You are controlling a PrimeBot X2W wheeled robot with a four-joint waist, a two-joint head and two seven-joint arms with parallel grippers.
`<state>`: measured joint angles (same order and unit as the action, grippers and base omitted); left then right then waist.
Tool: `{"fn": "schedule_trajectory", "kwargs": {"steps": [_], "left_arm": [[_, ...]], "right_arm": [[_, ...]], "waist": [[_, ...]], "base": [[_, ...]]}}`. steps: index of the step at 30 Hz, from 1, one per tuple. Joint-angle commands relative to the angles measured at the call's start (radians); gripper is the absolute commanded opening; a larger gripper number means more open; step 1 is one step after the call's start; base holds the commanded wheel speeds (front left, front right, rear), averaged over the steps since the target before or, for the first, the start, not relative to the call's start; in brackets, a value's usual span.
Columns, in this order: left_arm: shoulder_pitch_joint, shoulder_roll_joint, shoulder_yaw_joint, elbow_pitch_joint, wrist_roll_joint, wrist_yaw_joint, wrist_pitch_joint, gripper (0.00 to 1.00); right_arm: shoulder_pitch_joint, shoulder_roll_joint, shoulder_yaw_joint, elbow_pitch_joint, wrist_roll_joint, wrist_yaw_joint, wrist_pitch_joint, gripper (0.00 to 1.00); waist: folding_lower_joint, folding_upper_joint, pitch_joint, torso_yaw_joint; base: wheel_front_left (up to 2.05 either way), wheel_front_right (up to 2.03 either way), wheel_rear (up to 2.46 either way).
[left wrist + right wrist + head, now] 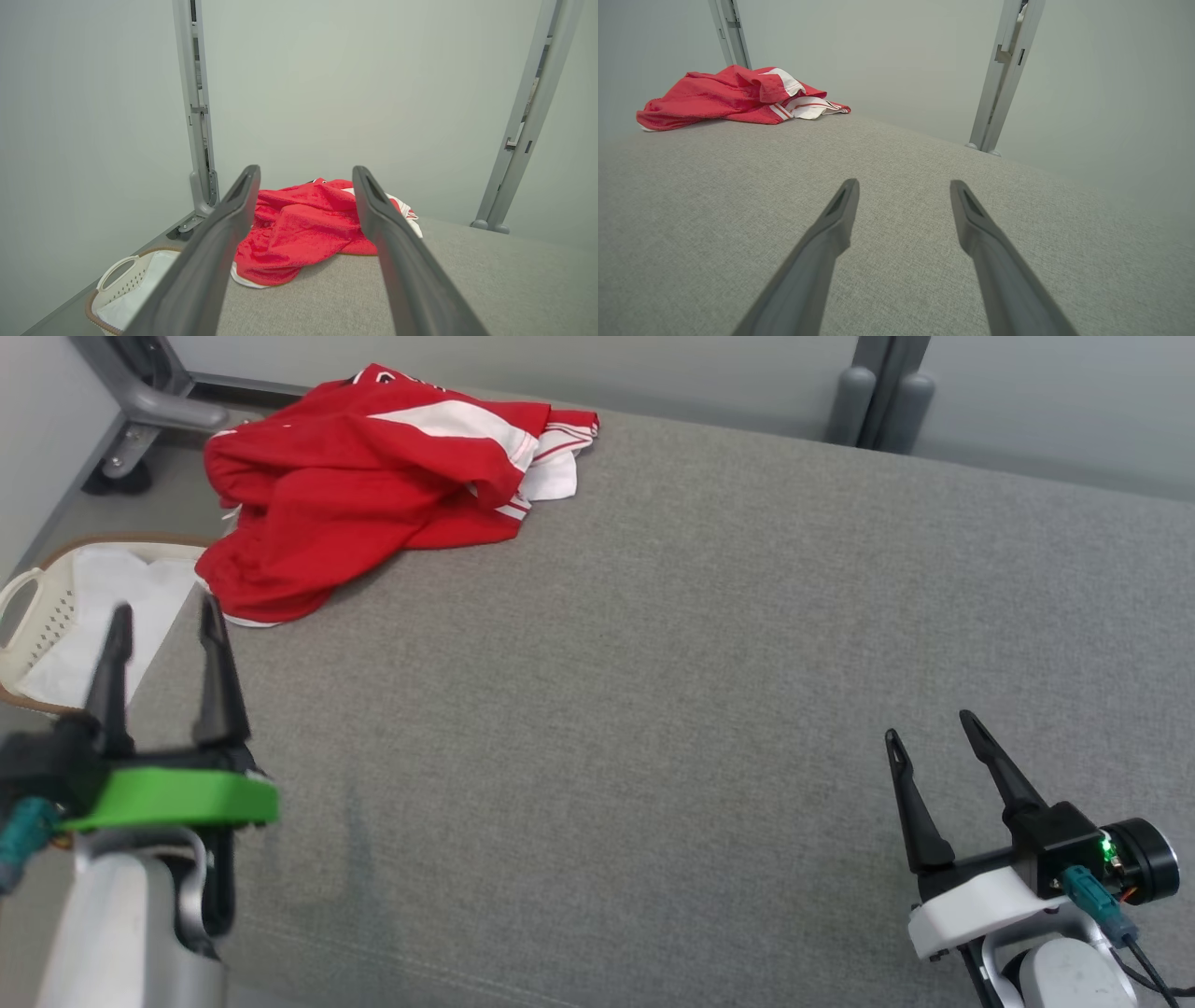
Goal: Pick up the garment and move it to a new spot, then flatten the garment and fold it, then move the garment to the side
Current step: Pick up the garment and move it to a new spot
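Observation:
A red garment point(364, 476) with white panels and stripes lies crumpled at the far left corner of the grey fabric surface point(672, 709). My left gripper point(164, 614) hovers open at the near left edge, its fingers pointing toward the garment point(303, 228), well short of it and holding nothing. Open and empty too, my right gripper point(934, 728) sits at the near right, far from the garment point(738, 95); in its wrist view the fingers point(840, 219) hang well above bare fabric.
A cream laundry basket point(37, 607) holding white cloth stands on the floor left of the surface, beside my left gripper; it also appears at the lower left as the basket point(121, 280). Grey frame posts point(878, 392) rise behind the surface against a pale wall.

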<state>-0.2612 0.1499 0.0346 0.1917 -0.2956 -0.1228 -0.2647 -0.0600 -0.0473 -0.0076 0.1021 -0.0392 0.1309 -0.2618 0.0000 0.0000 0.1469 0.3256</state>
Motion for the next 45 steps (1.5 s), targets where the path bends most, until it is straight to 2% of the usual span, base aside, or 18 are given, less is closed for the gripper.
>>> {"fn": "schedule_trajectory", "kwargs": {"steps": [1, 8, 14, 20, 27, 38, 39, 40, 41, 42, 43, 44, 45], "left_arm": [[-0.068, 0.025, 0.009, -0.001, -0.015, -0.004, 0.0, 1.0], [-0.386, 0.156, -0.005, 0.109, -0.064, -0.009, 0.041, 1.0], [-0.602, 0.204, -0.043, 0.299, -0.105, -0.009, 0.137, 1.0], [-0.742, 0.179, -0.084, 0.477, -0.136, -0.009, 0.232, 1.0], [-0.833, 0.156, -0.116, 0.634, -0.185, -0.009, 0.323, 1.0], [-0.875, 0.134, -0.108, 0.762, -0.271, -0.009, 0.384, 1.0], [-0.878, 0.133, -0.111, 0.761, -0.285, -0.009, 0.383, 0.93], [-0.879, 0.134, -0.112, 0.761, -0.29, -0.009, 0.383, 0.78], [-0.882, 0.135, -0.116, 0.762, -0.296, -0.009, 0.38, 0.48], [-0.883, 0.138, -0.12, 0.761, -0.298, -0.009, 0.374, 0.36], [-0.884, 0.142, -0.122, 0.76, -0.302, -0.009, 0.365, 0.13], [-0.884, 0.143, -0.125, 0.759, -0.303, -0.009, 0.358, 0.0], [-0.883, 0.145, -0.127, 0.758, -0.305, -0.009, 0.346, 0.0]], "right_arm": [[-0.011, -0.004, -0.004, -0.003, -0.009, 0.0, -0.003, 1.0], [-0.058, -0.004, 0.008, -0.034, -0.065, 0.0, -0.003, 1.0], [-0.117, -0.004, 0.013, -0.075, -0.107, 0.0, -0.003, 1.0], [-0.153, -0.004, -0.007, -0.118, -0.144, 0.0, -0.003, 1.0], [-0.178, -0.003, -0.022, -0.149, -0.165, 0.0, -0.003, 1.0], [-0.18, -0.006, -0.026, -0.136, -0.155, -0.001, 0.0, 1.0], [-0.183, -0.006, -0.024, -0.134, -0.154, -0.001, 0.0, 1.0], [-0.185, -0.006, -0.023, -0.133, -0.153, -0.001, 0.0, 1.0], [-0.189, -0.006, -0.019, -0.132, -0.153, -0.001, 0.0, 1.0], [-0.191, -0.006, -0.016, -0.132, -0.152, -0.001, 0.0, 1.0], [-0.192, -0.006, -0.013, -0.131, -0.152, -0.001, 0.0, 1.0], [-0.194, -0.006, -0.011, -0.13, -0.151, -0.001, 0.0, 1.0], [-0.195, -0.006, -0.01, -0.129, -0.15, -0.001, 0.0, 1.0]], "waist": [[0.0, 0.0, 0.051, -0.036], [0.0, 0.0, 0.163, -0.095], [0.0, 0.0, 0.285, -0.145], [0.0, 0.0, 0.386, -0.177], [0.0, 0.0, 0.468, -0.2], [0.0, 0.0, 0.503, -0.207], [0.0, 0.0, 0.504, -0.207], [0.0, 0.0, 0.505, -0.207], [0.0, 0.0, 0.505, -0.208], [0.0, 0.0, 0.505, -0.209], [0.0, 0.0, 0.505, -0.211], [0.0, 0.0, 0.504, -0.212], [0.0, 0.0, 0.501, -0.213]], "base": [[0.0, 0.0, 0.0], [0.0, 0.0, 0.0], [0.0, 0.0, 0.0], [0.0, 0.0, 0.0], [0.0, 0.0, 0.0], [0.0, 0.0, 0.0], [0.0, 0.0, 0.0], [0.0, 0.0, 0.0], [0.0, 0.0, 0.0], [0.0, 0.0, 0.0], [0.0, 0.0, 0.0], [0.0, 0.0, 0.0], [0.0, 0.0, 0.0]]}}
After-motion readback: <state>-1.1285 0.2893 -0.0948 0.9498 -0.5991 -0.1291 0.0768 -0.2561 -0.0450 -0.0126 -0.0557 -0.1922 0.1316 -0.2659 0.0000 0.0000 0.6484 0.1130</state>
